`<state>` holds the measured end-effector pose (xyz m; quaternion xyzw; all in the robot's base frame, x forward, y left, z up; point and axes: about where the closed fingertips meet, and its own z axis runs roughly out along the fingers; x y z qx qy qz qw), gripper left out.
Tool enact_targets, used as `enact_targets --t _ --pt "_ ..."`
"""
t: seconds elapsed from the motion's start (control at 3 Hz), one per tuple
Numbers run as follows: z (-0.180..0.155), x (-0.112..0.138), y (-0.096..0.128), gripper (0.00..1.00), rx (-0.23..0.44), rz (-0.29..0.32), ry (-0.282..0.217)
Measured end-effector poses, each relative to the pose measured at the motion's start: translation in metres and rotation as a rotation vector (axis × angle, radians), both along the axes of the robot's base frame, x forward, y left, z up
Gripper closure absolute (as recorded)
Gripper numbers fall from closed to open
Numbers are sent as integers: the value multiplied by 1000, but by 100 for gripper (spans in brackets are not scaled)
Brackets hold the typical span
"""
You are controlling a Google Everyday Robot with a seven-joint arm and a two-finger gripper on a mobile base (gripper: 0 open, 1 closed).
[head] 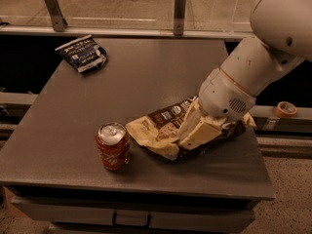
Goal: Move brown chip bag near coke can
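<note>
Dark grey counter [73, 145] fills most of the camera view, with a metal rail and upright posts [180, 11] along its far edge and a pale floor behind. Far left corner: small dark blue bag [83, 52], lying flat, well apart from everything else. Front left: coke can [113, 146], upright, silver top and pull tab facing up, near the front edge. Brown chip bag [161, 128] lies crumpled on the counter just right of the can, its cream left tip close beside the can; contact between the two cannot be told. White arm [253, 72] enters from the upper right and slopes down to the bag. Gripper [197, 133] sits low over the right half of the bag, its cream jaws opening to let go of the bag's crinkled material. A roll of tape [285, 109] rests on a ledge beyond the counter's right edge. A drawer front [131, 219] shows under the near edge.
</note>
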<state>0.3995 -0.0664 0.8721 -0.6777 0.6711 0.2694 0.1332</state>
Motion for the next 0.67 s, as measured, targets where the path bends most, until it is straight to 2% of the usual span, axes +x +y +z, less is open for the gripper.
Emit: enact_targets --t 0.33,0.67 --pt "-4 -11 12 35 16 20 39" --pt "-4 -16 17 12 22 25 53"
